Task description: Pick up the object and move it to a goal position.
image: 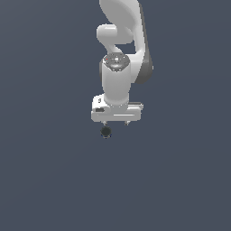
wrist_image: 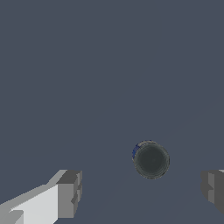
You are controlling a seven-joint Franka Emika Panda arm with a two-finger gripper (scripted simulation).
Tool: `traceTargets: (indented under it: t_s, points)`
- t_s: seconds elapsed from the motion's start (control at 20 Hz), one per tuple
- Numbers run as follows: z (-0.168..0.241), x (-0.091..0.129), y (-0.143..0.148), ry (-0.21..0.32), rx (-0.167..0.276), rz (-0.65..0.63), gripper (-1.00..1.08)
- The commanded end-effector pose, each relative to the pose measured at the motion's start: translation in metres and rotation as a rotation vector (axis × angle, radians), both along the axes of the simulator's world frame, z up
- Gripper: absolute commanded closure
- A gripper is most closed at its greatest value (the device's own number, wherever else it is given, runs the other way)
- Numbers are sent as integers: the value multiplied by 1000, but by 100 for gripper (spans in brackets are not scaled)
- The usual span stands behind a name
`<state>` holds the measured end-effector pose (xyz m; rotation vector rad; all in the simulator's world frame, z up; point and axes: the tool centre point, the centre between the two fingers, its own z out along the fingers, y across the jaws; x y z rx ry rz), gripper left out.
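One white robot arm [image: 122, 67] reaches down over a plain grey tabletop [image: 45, 171], where a single small black lump [image: 105, 132] lies. Its hand [image: 116, 122] points straight down, two fingers [wrist_image: 68, 194] spread wide and holding nothing. The lump sits just below the fingertips, nearer one finger, touching neither.

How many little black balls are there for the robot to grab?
1. The black ball lies just below the gripper in the exterior view, nearer that view's left fingertip. The wrist view shows it ahead of the open fingers. No others appear.
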<state>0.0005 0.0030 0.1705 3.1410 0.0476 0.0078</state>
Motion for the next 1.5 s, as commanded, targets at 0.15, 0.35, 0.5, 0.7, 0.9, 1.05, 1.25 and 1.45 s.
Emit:
traceTargets:
  t_s: [0.15,0.35,0.5,0.7,0.9,1.05,1.25,1.45]
  points:
    - [4,3,-5,-11,-6,-4,-92]
    - [18,12,-21,-46,-25,-17,-92]
    - [23,15,-24,-55,-31,-19,-92]
    - [17,13,-24,-51,-27,-25,-92]
    - [2,8,-28,-45,-22,-53,-92]
    - [-17,2,-32,-37,-16,-89,-92]
    - [-50,-12,-41,-22,-7,-156,-92]
    - [-80,-28,-49,-8,-1,-220,-92]
